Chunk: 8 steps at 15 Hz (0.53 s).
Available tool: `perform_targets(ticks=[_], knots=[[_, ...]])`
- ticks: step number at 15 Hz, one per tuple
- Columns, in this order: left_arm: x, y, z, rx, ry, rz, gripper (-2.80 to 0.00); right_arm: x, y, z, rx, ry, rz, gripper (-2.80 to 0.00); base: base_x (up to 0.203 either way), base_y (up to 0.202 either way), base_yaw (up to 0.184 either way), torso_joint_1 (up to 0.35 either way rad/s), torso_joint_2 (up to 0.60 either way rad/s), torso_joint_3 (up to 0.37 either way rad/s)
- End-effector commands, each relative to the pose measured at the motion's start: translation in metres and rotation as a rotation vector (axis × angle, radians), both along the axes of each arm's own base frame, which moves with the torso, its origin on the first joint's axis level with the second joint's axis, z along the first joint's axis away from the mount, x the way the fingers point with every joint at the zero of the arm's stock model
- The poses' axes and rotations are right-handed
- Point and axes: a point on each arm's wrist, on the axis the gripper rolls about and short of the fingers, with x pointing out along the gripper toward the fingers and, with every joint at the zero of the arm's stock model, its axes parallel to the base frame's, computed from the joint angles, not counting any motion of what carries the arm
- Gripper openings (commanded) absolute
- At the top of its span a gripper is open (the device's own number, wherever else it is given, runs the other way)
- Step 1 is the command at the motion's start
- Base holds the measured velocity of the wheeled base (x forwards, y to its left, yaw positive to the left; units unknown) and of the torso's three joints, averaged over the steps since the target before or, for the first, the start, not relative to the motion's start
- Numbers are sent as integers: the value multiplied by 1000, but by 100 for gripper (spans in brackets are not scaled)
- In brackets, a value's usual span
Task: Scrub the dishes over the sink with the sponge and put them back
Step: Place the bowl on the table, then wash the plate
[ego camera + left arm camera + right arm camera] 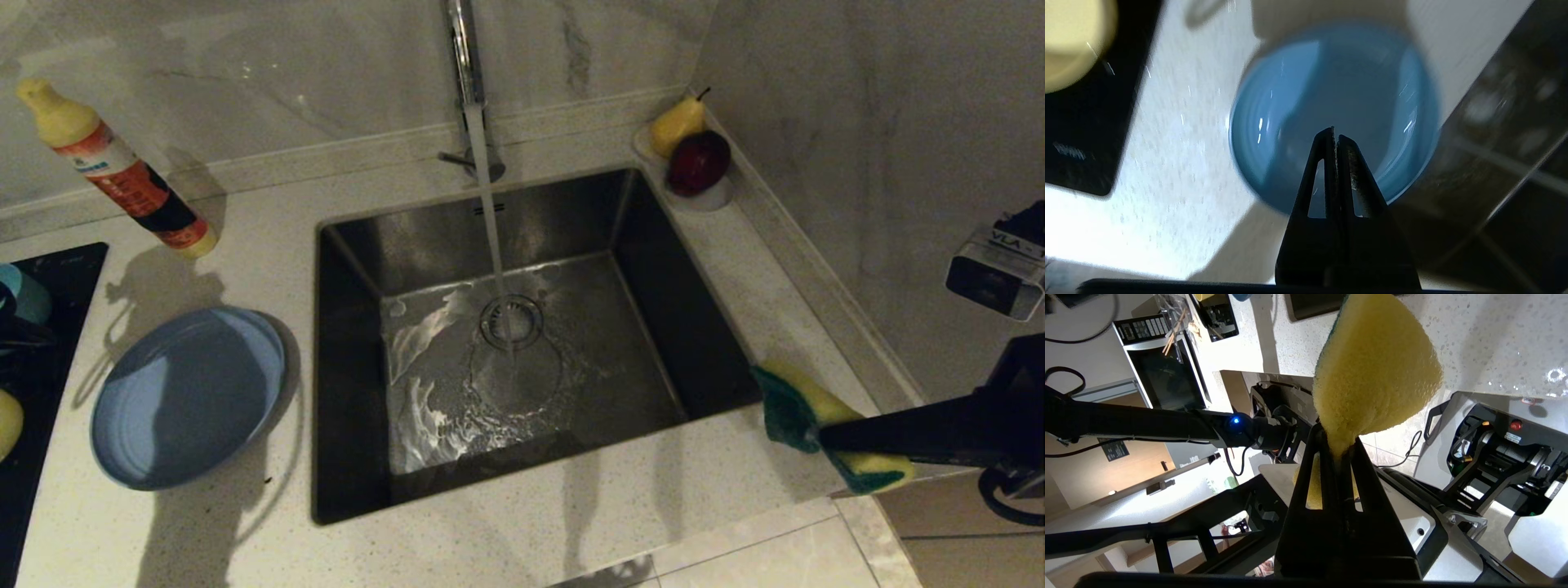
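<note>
now one plate, one sponge, two bowls.

sink – brushed steel | plate – glossy glaze | sponge – porous foam | countertop – speckled stone

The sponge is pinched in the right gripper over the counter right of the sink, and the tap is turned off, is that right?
Not quite: the tap is running into the sink, as the head view shows. The sponge is indeed pinched in the right gripper.
</note>
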Motion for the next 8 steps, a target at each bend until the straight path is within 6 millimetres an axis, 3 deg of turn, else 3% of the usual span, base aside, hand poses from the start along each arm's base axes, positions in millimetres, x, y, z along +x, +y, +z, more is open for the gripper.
perform_targets(ticks=[1, 3, 8], knots=[[4, -3, -22, -27, 78, -44, 0, 3, 1, -2, -4, 17, 1, -280, 0, 0, 0, 0, 0, 0], [13, 1, -43, -34, 149, -90, 0, 3, 1, -4, -6, 22, 2, -280, 0, 0, 0, 0, 0, 0], [25, 12, -63, -74, 205, -83, 0, 6, 3, -8, -15, 37, 5, -280, 0, 0, 0, 0, 0, 0]])
